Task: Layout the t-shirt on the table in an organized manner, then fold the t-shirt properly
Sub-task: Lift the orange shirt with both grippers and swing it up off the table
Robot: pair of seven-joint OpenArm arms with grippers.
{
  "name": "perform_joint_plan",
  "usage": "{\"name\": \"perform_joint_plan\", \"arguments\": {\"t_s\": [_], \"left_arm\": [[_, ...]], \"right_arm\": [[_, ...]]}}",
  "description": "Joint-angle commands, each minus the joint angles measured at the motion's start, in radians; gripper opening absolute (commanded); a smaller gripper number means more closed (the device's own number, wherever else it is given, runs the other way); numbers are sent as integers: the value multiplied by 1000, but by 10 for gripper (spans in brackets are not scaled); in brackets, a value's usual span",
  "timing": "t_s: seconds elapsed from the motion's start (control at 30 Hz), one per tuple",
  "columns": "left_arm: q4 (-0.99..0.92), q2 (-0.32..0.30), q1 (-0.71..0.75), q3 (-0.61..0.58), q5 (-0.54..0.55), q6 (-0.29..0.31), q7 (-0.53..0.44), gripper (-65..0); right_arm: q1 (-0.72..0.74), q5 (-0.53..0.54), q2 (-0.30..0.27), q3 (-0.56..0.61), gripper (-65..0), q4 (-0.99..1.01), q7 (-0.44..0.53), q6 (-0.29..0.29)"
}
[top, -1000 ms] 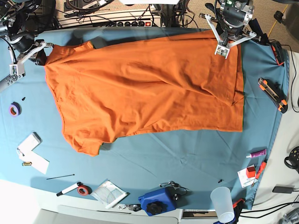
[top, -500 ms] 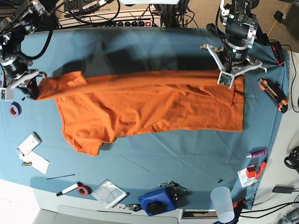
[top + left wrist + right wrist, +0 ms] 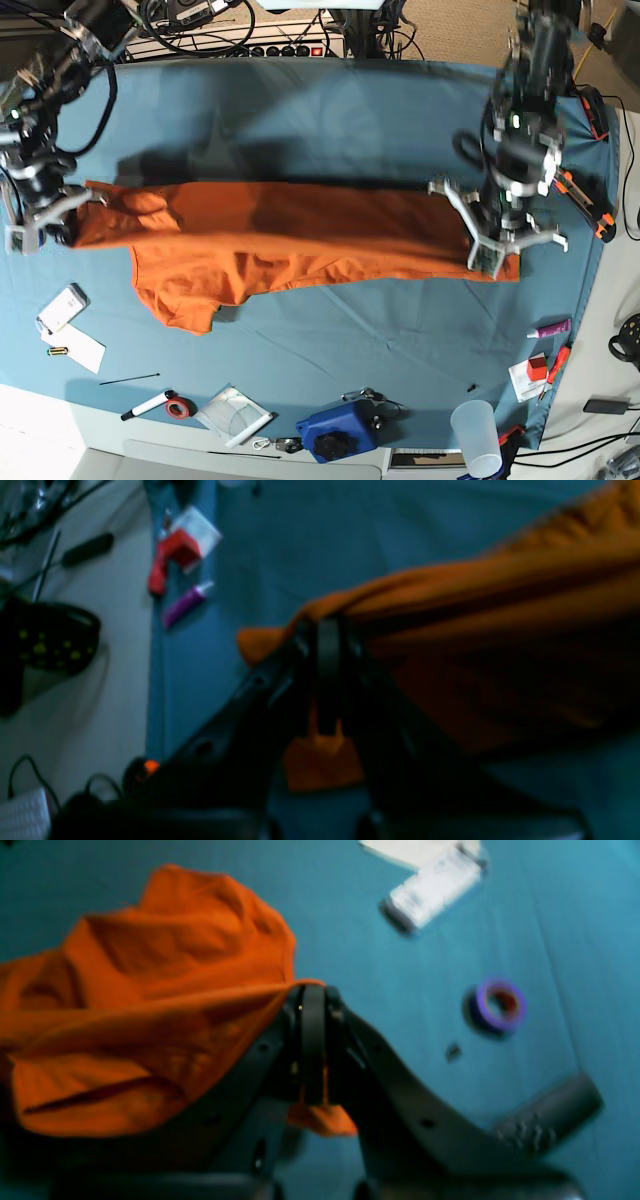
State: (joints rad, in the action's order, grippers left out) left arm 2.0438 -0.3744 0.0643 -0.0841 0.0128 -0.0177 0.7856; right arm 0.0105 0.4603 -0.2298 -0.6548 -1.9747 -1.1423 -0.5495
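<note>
T-shirt (image 3: pixel 300 235) is stretched in a long orange band across the teal surface (image 3: pixel 330 130), strung between both end effectors. Left end effector (image 3: pixel 497 255) is clenched on the shirt's one end, right end effector (image 3: pixel 50 215) clenched on the opposite end; a sleeve droops below the band toward the right one's side. Right wrist view shows a purple tape roll (image 3: pixel 497 1005) and a white box (image 3: pixel 432 885) beyond the shirt; left wrist view, blurry, shows what's probably a purple tube (image 3: pixel 186 602) instead. Count: one shirt, two end effectors, two tape rolls.
</note>
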Motion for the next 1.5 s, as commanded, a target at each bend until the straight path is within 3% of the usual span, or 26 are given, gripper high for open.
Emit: {"name": "perform_joint_plan", "arguments": {"t_s": [0.0, 0.13, 0.27, 0.37, 0.47, 0.63, 0.73, 0.87, 1.13, 1.27, 1.47], "left_arm": [[-12, -8, -43, 3, -2, -8, -20, -650], [-114, -8, -169, 3, 30, -8, -21, -650], [-218, -8, -301, 3, 90, -3, -31, -650], [-329, -8, -406, 3, 163, 77, -64, -650], [-463, -8, -533, 3, 210, 123, -97, -650], [-679, -8, -788, 3, 247, 124, -102, -650], [-747, -8, -929, 3, 254, 124, -45, -650], [-756, -12, -1048, 3, 307, 124, 91, -650], [-755, -27, -1007, 3, 388, 136, 211, -650], [-754, -27, -932, 3, 449, 177, 273, -650], [-714, -28, -797, 3, 453, 176, 330, -650]], "right_arm": [[27, -24, -19, 14, -650, -13, 51, 12], [90, -142, -19, 77, -650, 15, 103, 54], [207, -159, -20, 93, -650, 151, 125, 54], [335, -158, -34, 93, -650, 300, 134, 53], [492, -159, -81, 107, -650, 462, 144, 53], [807, -167, -188, 207, -650, 751, 157, 53], [990, -166, -236, 261, -650, 869, 142, 53], [1130, -160, -276, 275, -650, 881, 48, 53], [1082, -60, -358, 273, -650, 879, -80, 53], [989, 44, -362, 274, -650, 832, -158, 53], [786, 61, -361, 274, -650, 710, -183, 53]]}}
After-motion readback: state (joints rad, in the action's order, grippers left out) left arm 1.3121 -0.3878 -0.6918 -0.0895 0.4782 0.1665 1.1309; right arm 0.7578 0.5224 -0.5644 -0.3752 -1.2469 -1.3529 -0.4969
